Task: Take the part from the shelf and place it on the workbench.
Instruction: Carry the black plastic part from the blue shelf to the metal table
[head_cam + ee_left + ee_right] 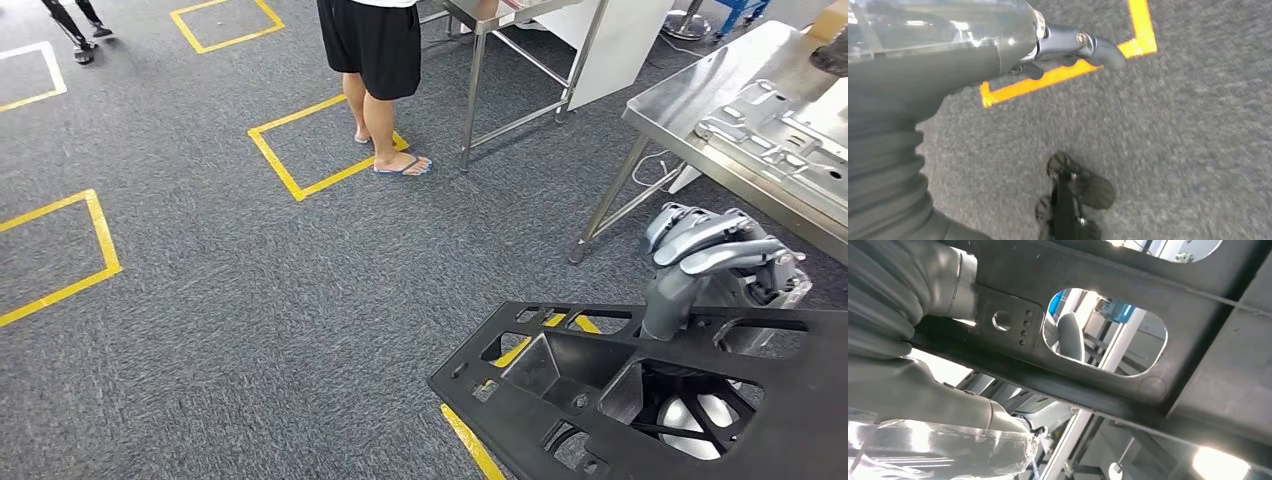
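A large flat black part with several cut-outs hangs low at the right of the head view, over the carpet. My right hand grips its far edge, fingers curled over the rim. In the right wrist view the part is seen from below, held by that hand, with one finger showing through an oval hole. The steel workbench stands just beyond, at the upper right. My left hand hangs above the grey carpet, thumb out and holding nothing.
A silver metal part lies on the workbench. A person in black shorts and sandals stands beside a second steel table. Yellow tape squares mark the carpet, and one tape strip runs under the black part.
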